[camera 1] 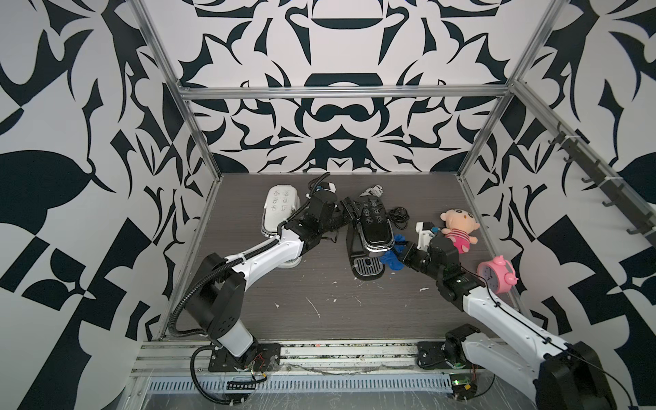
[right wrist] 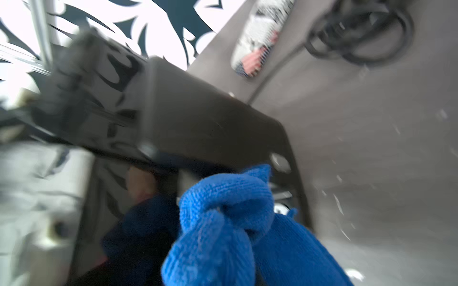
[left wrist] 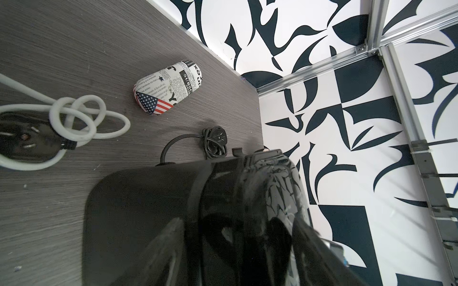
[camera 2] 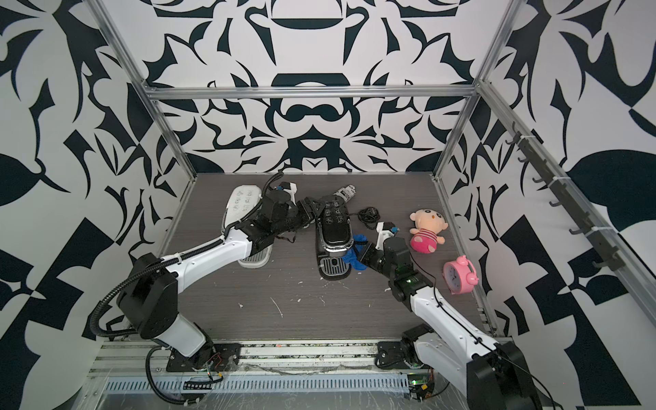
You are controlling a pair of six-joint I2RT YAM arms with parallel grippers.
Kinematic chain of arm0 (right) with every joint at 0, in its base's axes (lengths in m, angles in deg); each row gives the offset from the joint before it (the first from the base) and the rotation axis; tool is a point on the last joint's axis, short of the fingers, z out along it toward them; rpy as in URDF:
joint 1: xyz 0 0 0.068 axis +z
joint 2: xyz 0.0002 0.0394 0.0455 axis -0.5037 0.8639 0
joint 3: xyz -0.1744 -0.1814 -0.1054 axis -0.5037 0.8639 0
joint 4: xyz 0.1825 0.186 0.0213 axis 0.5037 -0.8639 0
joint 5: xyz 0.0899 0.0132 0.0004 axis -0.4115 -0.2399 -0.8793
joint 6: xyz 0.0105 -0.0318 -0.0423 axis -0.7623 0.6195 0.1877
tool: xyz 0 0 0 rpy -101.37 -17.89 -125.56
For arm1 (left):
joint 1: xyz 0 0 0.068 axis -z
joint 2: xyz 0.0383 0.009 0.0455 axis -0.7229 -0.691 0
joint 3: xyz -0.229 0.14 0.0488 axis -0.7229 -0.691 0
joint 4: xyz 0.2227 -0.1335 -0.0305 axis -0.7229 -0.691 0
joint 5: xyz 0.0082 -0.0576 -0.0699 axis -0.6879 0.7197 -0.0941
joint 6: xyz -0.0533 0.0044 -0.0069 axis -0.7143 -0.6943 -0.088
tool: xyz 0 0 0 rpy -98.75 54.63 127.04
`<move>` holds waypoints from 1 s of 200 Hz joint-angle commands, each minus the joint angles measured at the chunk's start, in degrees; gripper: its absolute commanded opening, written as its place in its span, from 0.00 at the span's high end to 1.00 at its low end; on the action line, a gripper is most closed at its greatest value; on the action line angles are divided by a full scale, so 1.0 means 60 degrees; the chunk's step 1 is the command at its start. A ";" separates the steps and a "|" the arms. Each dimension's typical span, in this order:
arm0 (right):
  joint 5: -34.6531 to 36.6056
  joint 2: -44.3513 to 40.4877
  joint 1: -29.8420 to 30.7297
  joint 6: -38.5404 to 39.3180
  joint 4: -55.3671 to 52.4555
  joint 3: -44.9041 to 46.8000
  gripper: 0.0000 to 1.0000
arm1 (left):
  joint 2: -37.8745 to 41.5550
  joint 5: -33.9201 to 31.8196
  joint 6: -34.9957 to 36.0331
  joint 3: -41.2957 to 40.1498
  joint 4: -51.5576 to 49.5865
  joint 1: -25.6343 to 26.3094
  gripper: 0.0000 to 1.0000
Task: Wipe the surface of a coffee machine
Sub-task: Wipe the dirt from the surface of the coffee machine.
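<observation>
**Meanwhile, a wipe-down gets under way**

A glossy black coffee machine stands at the middle of the grey wood-grain tabletop. Its long axis runs from the back wall toward the front edge, metal drip grille foremost. The left tool has its jaws set wide and closed on the machine's upper rear, apparently steadying it. The right tool is clamped on a bunched blue microfibre cloth, which touches the machine's right flank just above the grille. From that tool the machine lies to the left and slightly farther back. The right arm, nearer the front half, looks placed to stroke rearward along the long axis.
</observation>
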 commanded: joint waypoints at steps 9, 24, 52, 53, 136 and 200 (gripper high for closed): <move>-0.0197 -0.0701 -0.0017 0.0037 0.0087 -0.0055 1.00 | -0.0464 0.0224 0.0177 -0.0625 -0.2173 0.0185 0.29; 0.0156 -0.1394 -0.0017 0.0496 -0.0997 -0.0641 1.00 | -0.0481 0.0207 0.0228 -0.0561 -0.2277 0.0185 0.29; 0.0125 -0.2075 -0.0017 0.0501 -0.1852 -0.1438 1.00 | -0.0586 0.0188 0.0224 -0.0429 -0.2270 0.0185 0.29; 0.0071 -0.2078 -0.0017 0.0456 -0.1830 -0.1458 1.00 | -0.0595 0.0190 0.0216 -0.0424 -0.2269 0.0185 0.29; -0.0533 -0.2239 0.0003 -0.0187 -0.1887 0.0323 1.00 | -0.0808 0.0216 0.0143 -0.0271 -0.2167 0.0185 0.29; 0.0916 -0.2689 0.0012 0.1715 -0.5092 -0.3302 1.00 | -0.0574 0.0228 0.0209 -0.0135 -0.2421 0.0199 0.29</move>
